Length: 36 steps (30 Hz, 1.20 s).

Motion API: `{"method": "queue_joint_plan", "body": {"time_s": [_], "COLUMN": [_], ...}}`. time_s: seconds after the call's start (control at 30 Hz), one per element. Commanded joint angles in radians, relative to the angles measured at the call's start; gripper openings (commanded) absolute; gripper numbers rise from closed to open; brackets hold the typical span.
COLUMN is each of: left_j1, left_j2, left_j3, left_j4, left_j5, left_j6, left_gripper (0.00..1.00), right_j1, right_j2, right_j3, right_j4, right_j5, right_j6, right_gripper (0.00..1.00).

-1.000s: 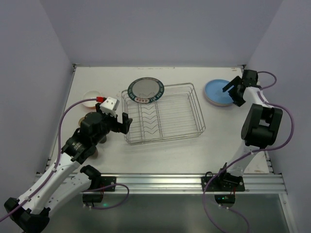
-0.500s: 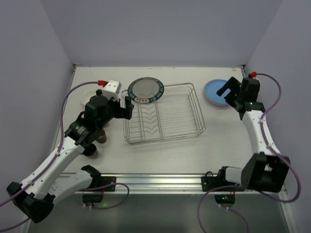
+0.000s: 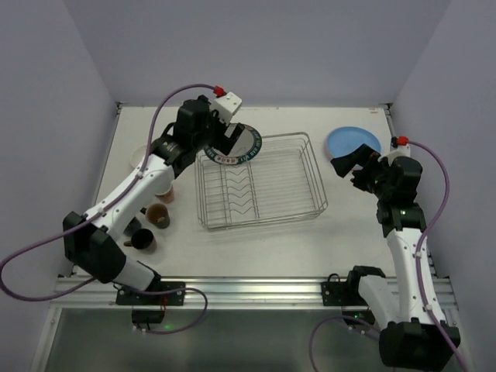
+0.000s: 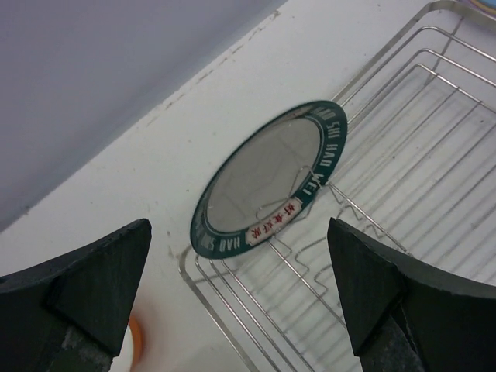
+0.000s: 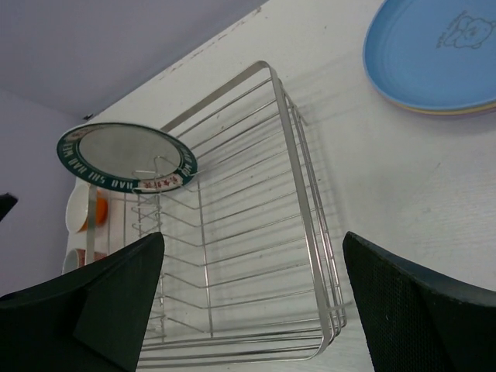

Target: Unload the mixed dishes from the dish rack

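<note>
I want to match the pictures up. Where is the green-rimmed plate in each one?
Top external: green-rimmed plate at the dish rack's far-left corner.
Left wrist: plate in the middle, over the dish rack's corner.
Right wrist: plate at the left, above middle.
Shared landmark: the dish rack's wires.

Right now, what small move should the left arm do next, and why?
Probably lower the left gripper a little toward the patterned-rim plate. Its jaws stand open above it, and this plate is the only dish in the dish rack, leaning at its far-left corner.
</note>
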Motion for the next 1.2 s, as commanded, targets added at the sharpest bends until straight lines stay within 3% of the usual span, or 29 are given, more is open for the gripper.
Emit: {"method": "queue_joint_plan", "body": {"time_s": [0.0, 0.17, 0.37, 0.47, 0.57, 0.6, 0.67, 0.7, 0.77, 0.8, 0.87, 0.97, 1.17], "left_j1": [0.055, 0.097, 0.135, 0.144, 0.146, 0.147, 0.147, 0.149, 0.149, 0.147, 0.149, 0.147, 0.147], "left_j2": [0.124, 0.237, 0.376, 0.413, 0.454, 0.474, 0.496, 0.496, 0.493, 0.491, 0.479, 0.465, 0.502], "left_j3": [0.147, 0.264, 0.383, 0.405, 0.419, 0.425, 0.430, 0.427, 0.417, 0.402, 0.376, 0.312, 0.327], "left_j4": [-0.041, -0.064, -0.197, -0.245, -0.267, -0.264, -0.250, -0.244, -0.224, -0.216, -0.184, -0.136, -0.148], "left_j5": [0.133, 0.241, 0.347, 0.415, 0.405, 0.400, 0.395, 0.400, 0.427, 0.436, 0.446, 0.420, 0.443], "left_j6": [0.216, 0.336, 0.462, 0.508, 0.543, 0.552, 0.566, 0.580, 0.610, 0.648, 0.699, 0.788, 0.902], "left_gripper": [1.00, 1.00, 0.95, 0.86, 0.71, 0.60, 0.53, 0.44, 0.38, 0.28, 0.21, 0.04, 0.00], "right_j1": [-0.002, -0.002, -0.002, -0.003, -0.002, -0.002, -0.002, -0.003, -0.003, -0.003, -0.002, -0.002, -0.002], "right_j2": [-0.123, -0.211, -0.311, -0.369, -0.375, -0.374, -0.368, -0.365, -0.357, -0.358, -0.363, -0.381, -0.375], "right_j3": [-0.036, -0.062, -0.147, -0.173, -0.154, -0.151, -0.150, -0.151, -0.153, -0.157, -0.171, -0.179, -0.157], "right_j4": [-0.025, -0.065, 0.007, 0.032, 0.017, 0.011, 0.009, 0.003, -0.014, -0.022, -0.020, -0.019, -0.034], "right_j5": [-0.068, -0.089, -0.171, -0.151, -0.167, -0.187, -0.191, -0.186, -0.178, -0.175, -0.177, -0.178, -0.189], "right_j6": [-0.028, -0.030, 0.035, 0.042, 0.039, 0.039, 0.036, 0.027, 0.015, 0.012, 0.013, 0.015, 0.010], "right_gripper": [0.99, 0.99, 0.99, 0.99, 0.99, 0.99, 0.99, 0.99, 0.99, 0.99, 0.99, 0.99, 0.99]}}
